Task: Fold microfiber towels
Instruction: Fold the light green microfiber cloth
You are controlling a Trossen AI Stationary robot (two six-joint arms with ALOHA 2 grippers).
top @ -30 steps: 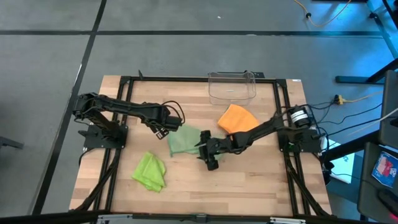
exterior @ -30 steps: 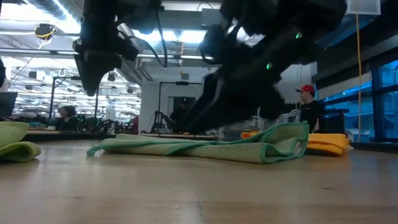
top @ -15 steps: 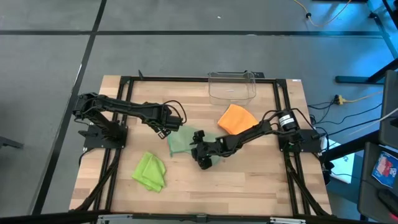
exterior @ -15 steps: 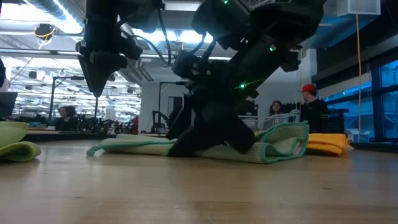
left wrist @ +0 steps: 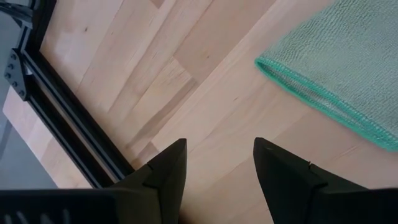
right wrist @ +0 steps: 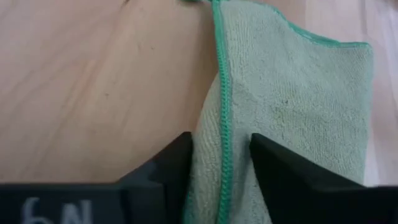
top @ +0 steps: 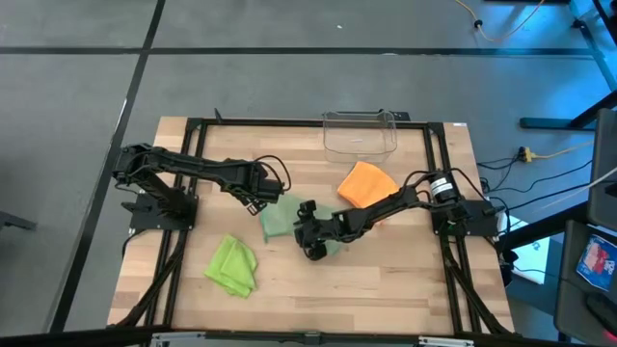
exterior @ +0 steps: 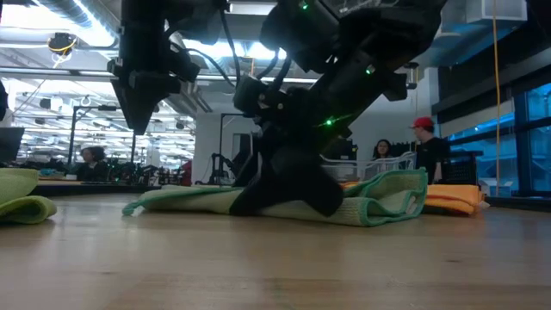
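Sage green towel [top: 281, 218] lies mid-table, soft looped pile, darker green stitched hem. Right gripper [top: 310, 247] is down on its near edge; the right wrist view shows the fingers [right wrist: 168, 171] straddling the hem [right wrist: 221, 112], cloth between them, grip not confirmed. Left gripper [top: 254, 200] hovers beside the towel's far corner, jaws apart over bare wood. Low view and right wrist view show a raised fold [exterior: 392, 196]. Orange towel [top: 366, 183] and lime towel [top: 232, 265] lie apart; clear bin [top: 360, 134] sits at the back edge.
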